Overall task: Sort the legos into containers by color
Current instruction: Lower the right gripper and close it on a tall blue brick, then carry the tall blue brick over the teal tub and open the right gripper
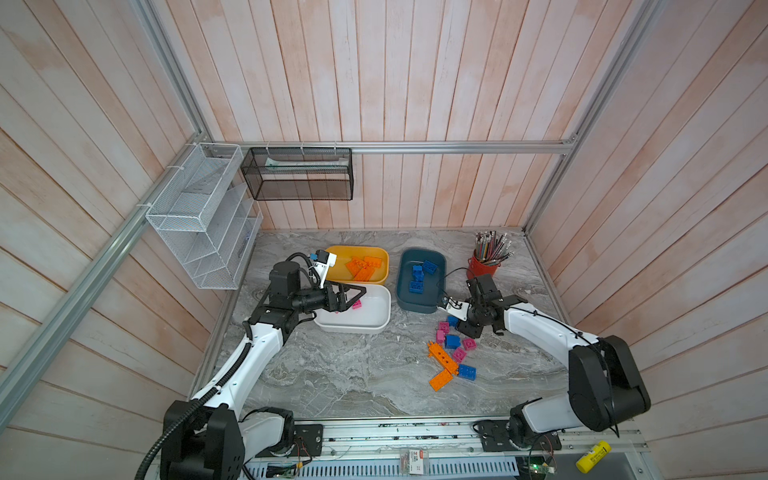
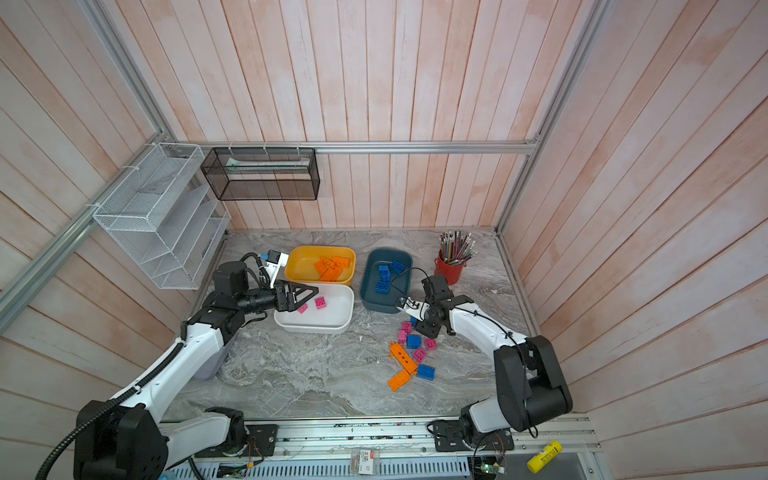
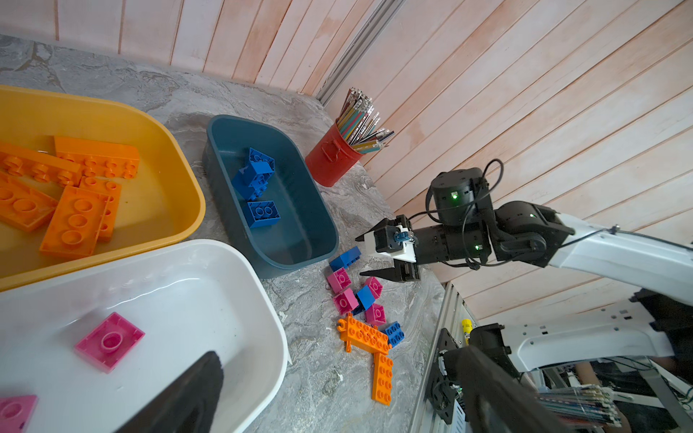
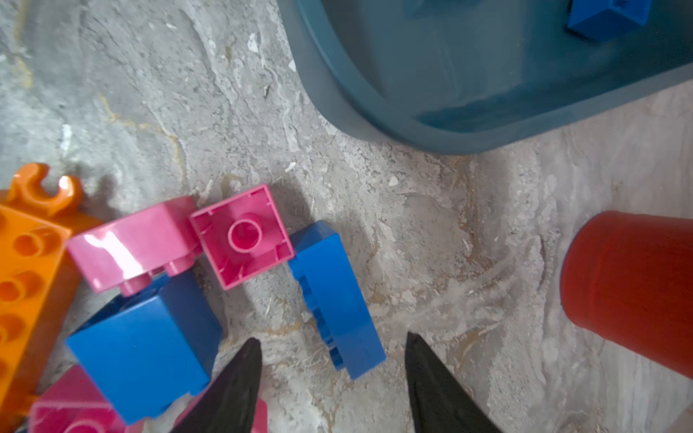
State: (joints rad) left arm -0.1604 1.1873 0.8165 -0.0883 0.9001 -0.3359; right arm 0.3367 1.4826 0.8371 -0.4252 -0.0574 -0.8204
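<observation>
Step in hand: picking blue out of the pile (image 1: 457, 353) for the teal tub (image 1: 415, 306).

- **Right gripper** (image 3: 360, 255): low at the pile's edge, jaws apart, nothing clamped.
- **Blue brick** (image 4: 333, 285): oblong, lying on its side on the table. Its near end is between the fingertips and its far end points away toward the teal tub just beyond.
- **Neighbours:** a pink square (image 4: 242, 236) touches that far end, or almost. A blue cube (image 4: 146, 345) sits just outside one finger.
- **Left gripper** (image 2: 307, 297): wide open, empty, hovering over the white tub (image 2: 324, 326). Two pink bricks (image 2: 320, 302) lie in the tub just beside its tips.
- **Yellow tub** (image 1: 384, 266): holds only orange.

Next, my guess: the right gripper goes a bit further in so the jaws straddle the brick's narrow width. Then it closes, lifts clear of the pink square, carries a short way forward and drops in teal. The left looks free for a pink.
</observation>
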